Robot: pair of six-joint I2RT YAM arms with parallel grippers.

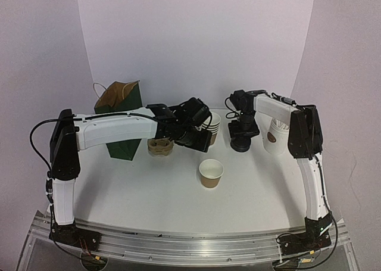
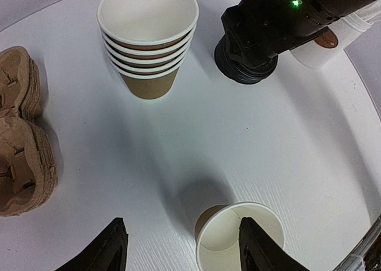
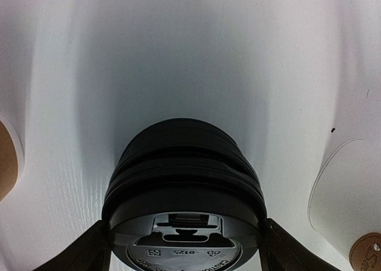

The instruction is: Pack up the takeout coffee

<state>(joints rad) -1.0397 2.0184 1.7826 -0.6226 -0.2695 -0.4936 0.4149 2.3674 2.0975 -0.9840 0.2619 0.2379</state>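
One open kraft cup [image 1: 211, 173], one cup stack [image 2: 148, 39], one lid stack [image 3: 184, 164]

Soft even light, faint blurry shadows

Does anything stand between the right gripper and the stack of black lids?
Nothing visible does. The right gripper is directly at the stack of black lids, one finger on each side of it.

From my remote station: the white table [image 1: 178, 193] carries a lone open kraft paper cup [image 1: 211, 173] near its middle. Behind it are a stack of kraft cups [image 2: 149, 39], a stack of black domed lids [image 1: 241, 143], piled pulp cup carriers [image 1: 159, 146], a green paper bag [image 1: 122, 150] at left and a white cup [image 1: 275, 138] with a brown round logo at right
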